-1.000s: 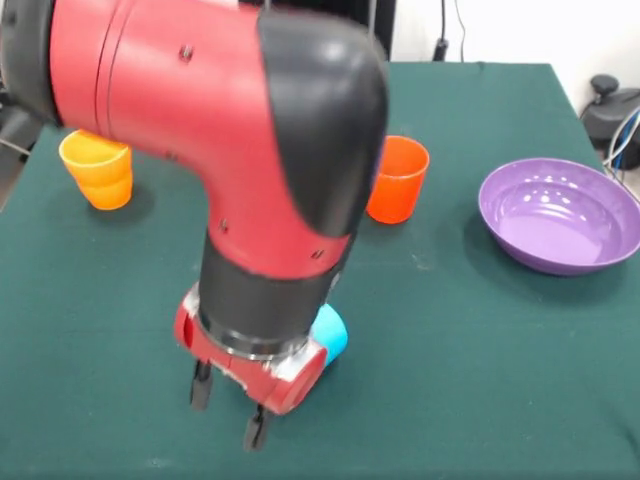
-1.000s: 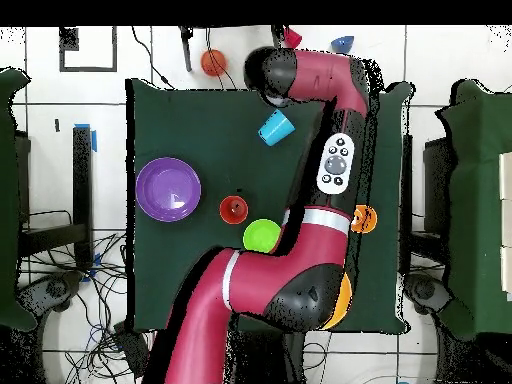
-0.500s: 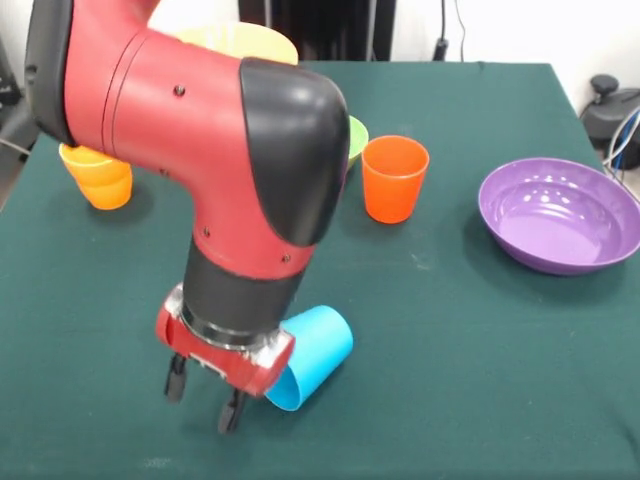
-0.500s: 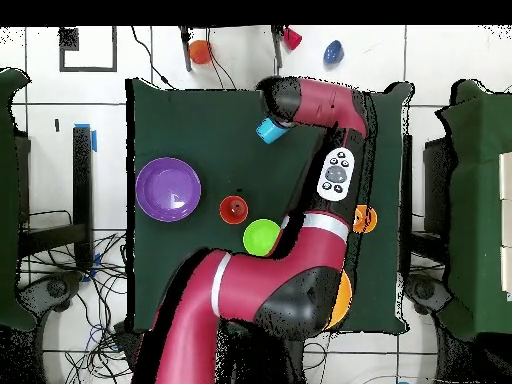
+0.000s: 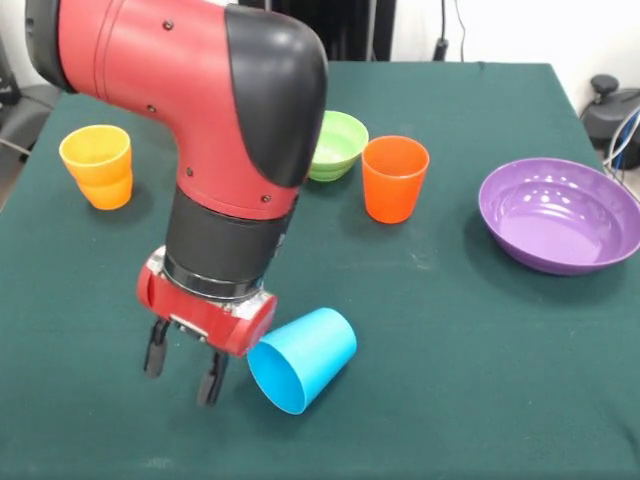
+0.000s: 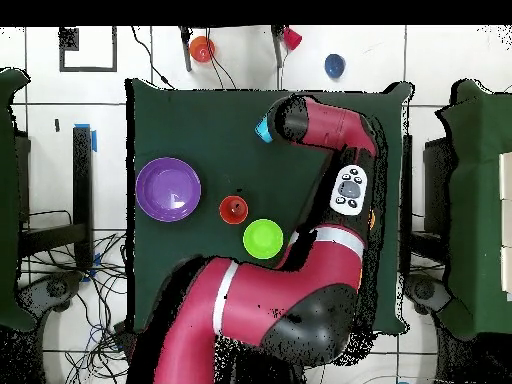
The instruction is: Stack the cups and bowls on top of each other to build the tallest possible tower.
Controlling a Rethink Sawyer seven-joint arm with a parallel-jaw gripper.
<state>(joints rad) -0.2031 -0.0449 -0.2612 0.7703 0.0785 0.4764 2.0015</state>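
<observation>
A light blue cup [image 5: 303,357] lies on its side near the table's front edge, its mouth turned to the lower left. Just left of it hangs my gripper [image 5: 182,366], open, with nothing between the fingers [image 5: 155,352]. An orange cup [image 5: 394,178] stands upright mid-table beside a light green bowl [image 5: 336,144]. A wide purple bowl [image 5: 560,214] sits at the right. At the far left a single yellow-orange cup stands upright. In the overhead view the arm hides the gripper, and only a sliver of the light blue cup [image 6: 262,127] shows.
My bulky red and black arm [image 5: 215,130] leans over the left middle of the table and hides what is behind it. In the overhead view, an orange piece [image 6: 202,47], a red piece [image 6: 291,38] and a blue piece [image 6: 334,66] lie on the floor beyond the table edge.
The arm has swung left in the front view, carrying the gripper off the light blue cup. That cup, the green bowl and the orange cup are now uncovered.
</observation>
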